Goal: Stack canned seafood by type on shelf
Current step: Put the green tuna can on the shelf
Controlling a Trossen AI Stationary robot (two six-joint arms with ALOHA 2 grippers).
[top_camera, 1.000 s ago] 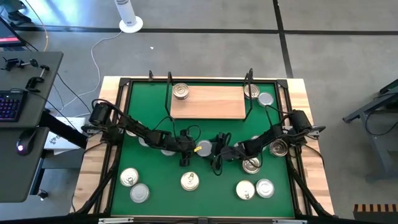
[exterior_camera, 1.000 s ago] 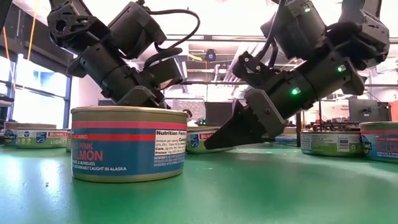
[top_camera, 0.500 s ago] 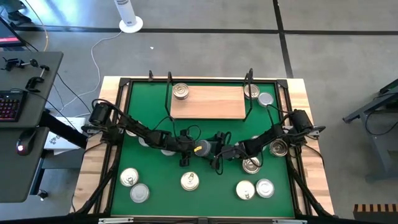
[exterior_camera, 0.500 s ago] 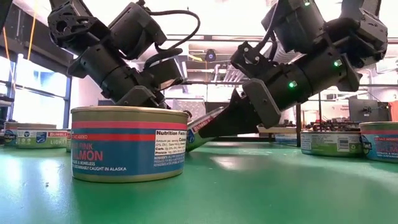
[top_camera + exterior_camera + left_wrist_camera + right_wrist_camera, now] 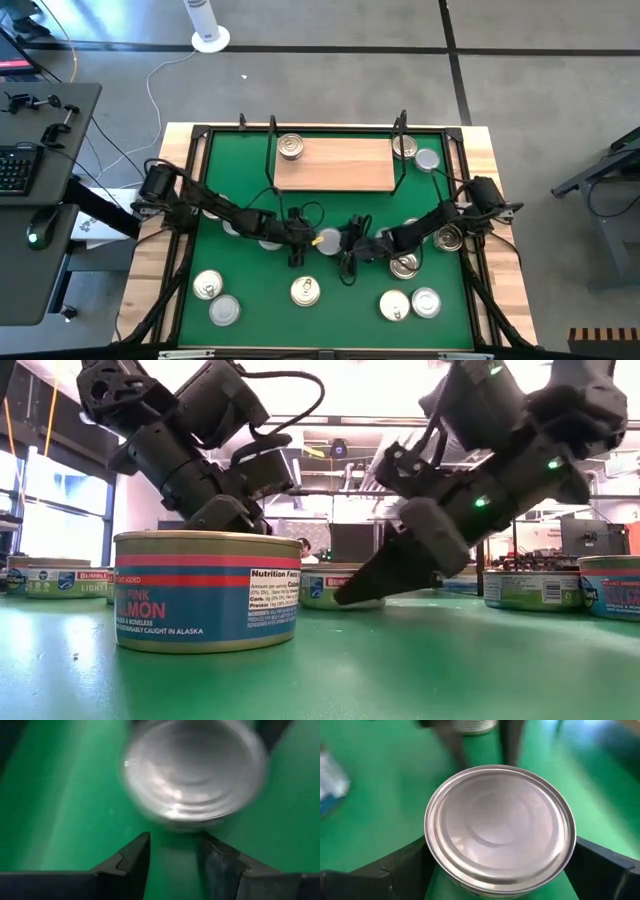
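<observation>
A silver-lidded can (image 5: 328, 238) (image 5: 499, 822) lies flat on the green mat (image 5: 240, 265) at mid-table, between my two grippers. My right gripper (image 5: 342, 245) (image 5: 500, 847) is open wide, one finger at each side of this can. My left gripper (image 5: 305, 238) (image 5: 172, 842) stands on the can's other side, part open, with bare mat between its fingertips and the can (image 5: 195, 770) just beyond them. The wooden shelf (image 5: 335, 165) stands at the far edge with one can (image 5: 290, 147) on its left end. My right gripper has its fingers (image 5: 412, 862) close beside the can's round wall (image 5: 432, 855), slanting down from the table's right. Whether they touch it I cannot tell. My left gripper has its fingertips (image 5: 142, 845) at the can's rim (image 5: 175, 822). Touching or apart, I cannot tell.
Several loose cans lie on the mat near the front (image 5: 305, 291) (image 5: 207, 285) (image 5: 410, 303) and under the right arm (image 5: 405, 265) (image 5: 447, 238). Two cans (image 5: 415, 153) sit right of the shelf. A salmon can (image 5: 207, 590) stands close to the low camera.
My right gripper has gone a little down, onto the silver can. Half a second ago the can stood tipped up on one edge against the right fingers. It now lies flat on the mat again, between them.
</observation>
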